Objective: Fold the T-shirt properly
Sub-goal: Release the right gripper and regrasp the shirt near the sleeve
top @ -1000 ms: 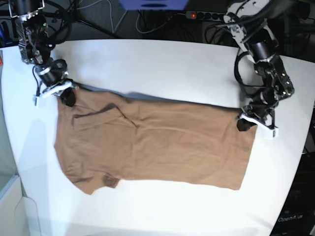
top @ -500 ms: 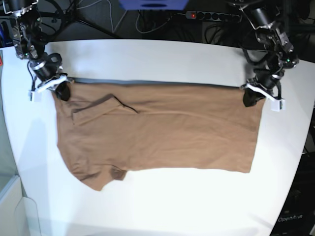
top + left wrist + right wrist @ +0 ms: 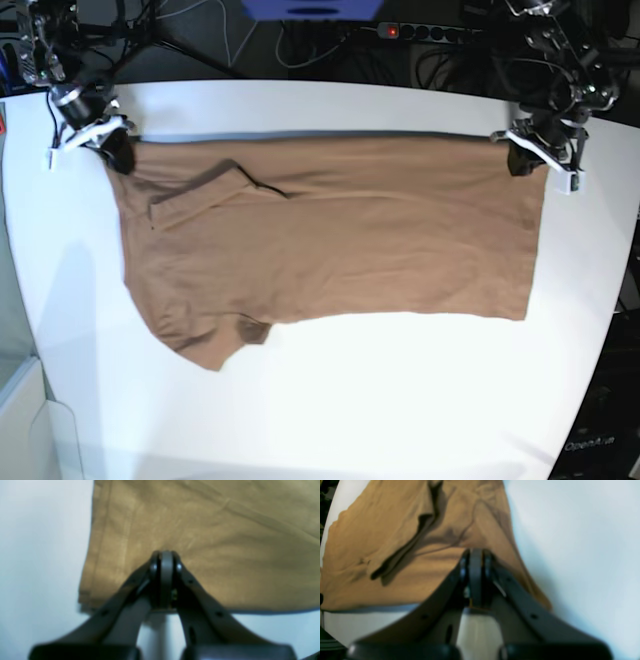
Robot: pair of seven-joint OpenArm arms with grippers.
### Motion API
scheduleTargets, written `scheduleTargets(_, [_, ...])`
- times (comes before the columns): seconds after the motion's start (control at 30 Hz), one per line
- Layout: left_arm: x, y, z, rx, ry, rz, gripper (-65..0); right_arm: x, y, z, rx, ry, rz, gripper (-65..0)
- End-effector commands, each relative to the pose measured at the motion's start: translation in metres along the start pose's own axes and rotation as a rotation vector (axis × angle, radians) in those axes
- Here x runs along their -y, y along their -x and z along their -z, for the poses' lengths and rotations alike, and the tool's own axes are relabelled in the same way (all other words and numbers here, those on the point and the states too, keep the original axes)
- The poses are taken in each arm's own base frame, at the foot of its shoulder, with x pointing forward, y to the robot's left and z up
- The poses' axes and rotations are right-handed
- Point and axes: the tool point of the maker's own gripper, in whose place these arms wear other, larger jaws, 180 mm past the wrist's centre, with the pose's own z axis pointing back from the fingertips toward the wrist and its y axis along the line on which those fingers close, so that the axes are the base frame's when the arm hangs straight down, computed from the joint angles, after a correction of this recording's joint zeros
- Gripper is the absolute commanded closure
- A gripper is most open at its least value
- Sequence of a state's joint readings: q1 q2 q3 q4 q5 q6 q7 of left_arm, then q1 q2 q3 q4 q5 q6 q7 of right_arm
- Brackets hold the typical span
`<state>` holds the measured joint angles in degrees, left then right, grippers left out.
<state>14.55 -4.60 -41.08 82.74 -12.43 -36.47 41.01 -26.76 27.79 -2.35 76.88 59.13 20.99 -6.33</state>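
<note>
Across the white rectangular table (image 3: 330,420), the plain tan short-sleeved cotton T-shirt (image 3: 330,240) lies spread with its long axis running nine to three o'clock, its body hanging toward six from the far edge. The right gripper (image 3: 118,155) at ten and the left gripper (image 3: 520,160) at two are each clamped tight on a far corner, equally near. No readable writing shows on the shirt.

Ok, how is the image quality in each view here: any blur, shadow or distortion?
Left wrist view: soft overall, the left gripper blurred close to the lens, the T-shirt slightly sharper. Right wrist view: equally soft, with dark fold shadows on the cloth and the right gripper out of focus. Base view: sharpest, evenly lit, with the table edges bowed by the wide lens.
</note>
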Motion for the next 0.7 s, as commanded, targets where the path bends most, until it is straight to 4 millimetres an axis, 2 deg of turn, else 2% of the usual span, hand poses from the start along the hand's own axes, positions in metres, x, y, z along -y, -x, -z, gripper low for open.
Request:
scheduleTargets(0.0, [-0.029, 0.088, -0.019, -0.380, -0.143, 0.048, -2.3, 0.004, -0.006, -0.003, -0.003, 0.014, -0.030, -0.4])
scheduleTargets(0.1, [-0.023, 0.091, -0.017, -0.381, -0.132, 0.037, -2.3, -0.009, -0.008, -0.008, 0.001, -0.019, -0.046, -0.4])
scheduleTargets(0.3, [-0.022, 0.090, -0.016, -0.379, -0.129, 0.040, -2.3, -0.051, -0.029, -0.015, 0.036, -0.127, -0.109, -2.3])
scheduleTargets(0.37, [-0.021, 0.090, -0.015, -0.381, -0.128, 0.038, -2.3, -0.065, -0.037, -0.015, 0.057, -0.159, -0.125, -6.8])
scheduleTargets(0.5, [-0.021, 0.089, -0.015, -0.377, -0.127, 0.039, -2.3, -0.073, -0.048, -0.014, 0.072, -0.182, -0.166, -18.7])
scheduleTargets(0.67, [-0.021, 0.088, -0.014, -0.376, -0.127, 0.039, -2.3, -0.074, -0.046, -0.007, 0.088, -0.178, -0.130, -26.3])
